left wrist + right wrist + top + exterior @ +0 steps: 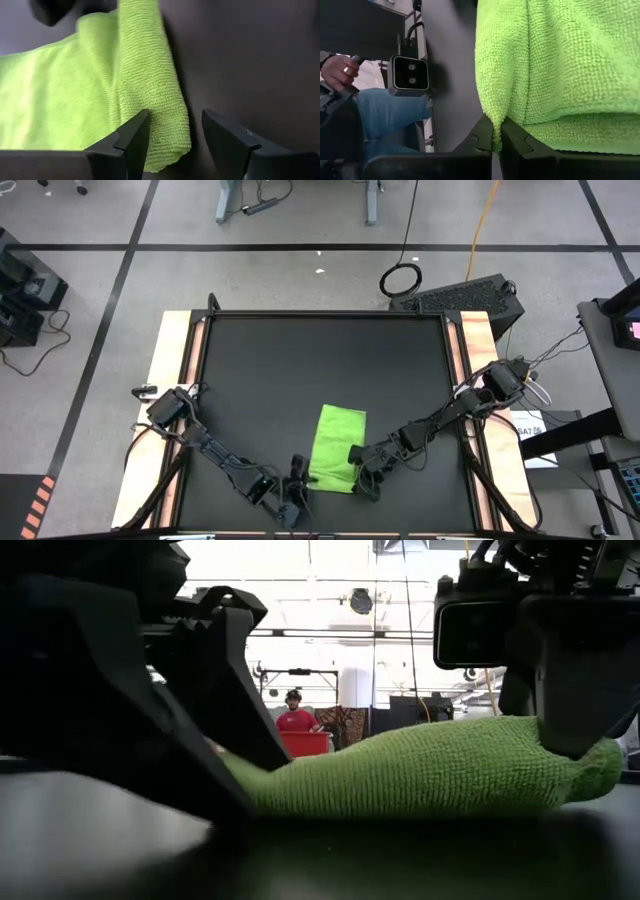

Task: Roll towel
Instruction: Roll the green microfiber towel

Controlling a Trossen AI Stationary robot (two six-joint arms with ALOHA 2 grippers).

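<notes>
The towel (pixel 336 448) lies on the black table (pixel 320 370), toward the near edge and roughly midway between left and right. From above it appears as a narrow lime-green strip running near to far, its near end partly doubled over. In the low view the towel (pixel 430 772) forms a long, low mound resting on the table surface.

The left gripper (pixel 297 477) is positioned at the near-left corner of the towel. In the left wrist view its two dark fingers (pixel 131 142) stand well apart, not closed on anything. One finger lies against a rolled fold of the towel (pixel 145 90); the other is over bare table just beside that fold. No cloth is clamped between them.

The right gripper (pixel 358 463) sits at the near-right edge of the towel. In the right wrist view its fingers (pixel 482 136) are pressed together with a thin pinch of towel (pixel 555 65) edge caught between the tips. The fabric bunches into a crease where it enters the grip.

Beyond the table, the right wrist view shows a small dark camera (pixel 409 75) mounted at the table's edge, and a seated person in blue jeans (pixel 390 112) with one hand (pixel 339 71) visible. In the low view a person in a red top (pixel 295 718) stands far back in the room.
</notes>
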